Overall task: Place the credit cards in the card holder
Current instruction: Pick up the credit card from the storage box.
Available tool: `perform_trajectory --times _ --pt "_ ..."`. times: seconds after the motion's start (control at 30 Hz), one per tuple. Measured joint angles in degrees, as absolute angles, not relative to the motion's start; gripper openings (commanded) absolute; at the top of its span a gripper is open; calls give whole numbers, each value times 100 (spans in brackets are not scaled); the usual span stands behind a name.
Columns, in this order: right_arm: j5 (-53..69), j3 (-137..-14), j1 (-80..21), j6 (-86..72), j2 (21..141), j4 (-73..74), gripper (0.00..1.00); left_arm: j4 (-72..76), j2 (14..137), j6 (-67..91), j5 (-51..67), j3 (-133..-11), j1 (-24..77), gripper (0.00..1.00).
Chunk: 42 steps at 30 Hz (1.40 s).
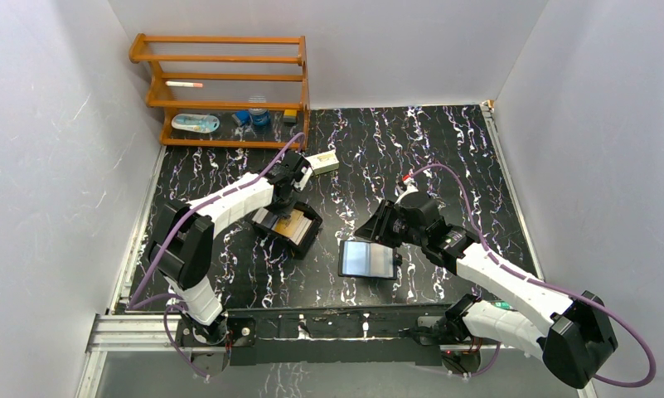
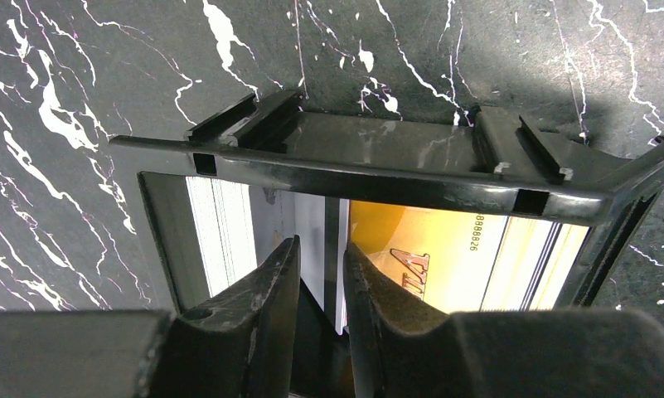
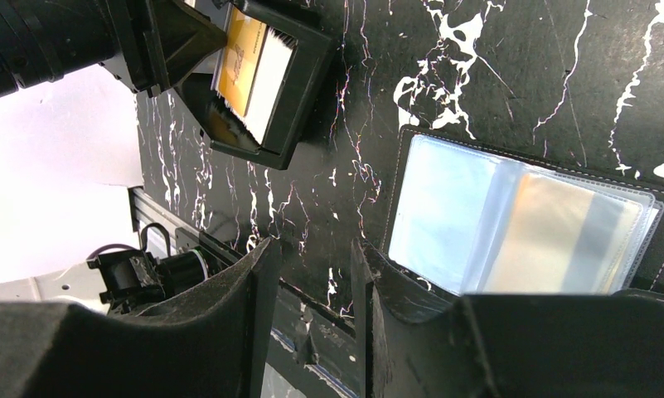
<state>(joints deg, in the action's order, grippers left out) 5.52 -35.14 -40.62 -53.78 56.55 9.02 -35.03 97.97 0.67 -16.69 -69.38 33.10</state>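
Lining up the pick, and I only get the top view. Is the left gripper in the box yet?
Observer: Yes. The left wrist view shows the left gripper with its tips in the box opening, right at the cards.
Operator: Closed on one?
Observer: Its jaws are narrowly apart, and a white card shows in the gap.
Operator: And the right side?
Observer: The right gripper is open with nothing between its fingers, at the edge of the open holder.
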Motion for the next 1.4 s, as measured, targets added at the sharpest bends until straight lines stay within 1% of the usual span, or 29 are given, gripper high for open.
perform_trajectory --times 0.6,0.93,1.17,1.4 --pt "530 -3514 -4062 -5360 5662 902 45 -3664 9802 40 -1911 -7089 3273 21" --pt "526 -3514 -4062 -5334 5662 904 45 -3649 9845 -5 -1820 -7089 3277 15" --pt "508 -3514 -4062 -5317 5664 904 45 -3612 9983 -54 -1868 -7087 3280 14" --pt "506 -3514 -4062 -5310 5664 921 45 -3599 10005 -36 -2123 -7085 3280 17"
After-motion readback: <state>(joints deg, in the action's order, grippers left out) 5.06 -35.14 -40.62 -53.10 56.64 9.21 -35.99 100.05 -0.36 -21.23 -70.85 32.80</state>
